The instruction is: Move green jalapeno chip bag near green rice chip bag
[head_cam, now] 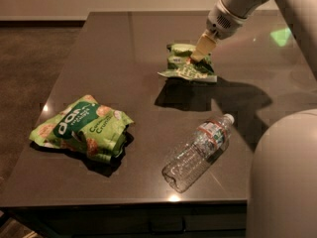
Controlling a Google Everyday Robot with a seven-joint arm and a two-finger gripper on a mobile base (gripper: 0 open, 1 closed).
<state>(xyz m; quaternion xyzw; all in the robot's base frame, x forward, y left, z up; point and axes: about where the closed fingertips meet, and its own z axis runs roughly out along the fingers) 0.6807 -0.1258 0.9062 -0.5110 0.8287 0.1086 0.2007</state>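
Observation:
The green jalapeno chip bag [187, 67], small and pale olive-green, hangs just above the dark table [124, 38] at the back right, with its shadow on the table beneath it. My gripper [197, 55] comes down from the upper right and is shut on the bag's top right part. The green rice chip bag [84, 127], larger and bright green with white lettering, lies flat at the front left of the table, well apart from the gripper and the held bag.
A clear plastic water bottle [198, 152] lies on its side at the front right of the table. My robot's pale body [285, 182] fills the lower right corner. The table's front edge [124, 202] is close below the rice bag and the bottle.

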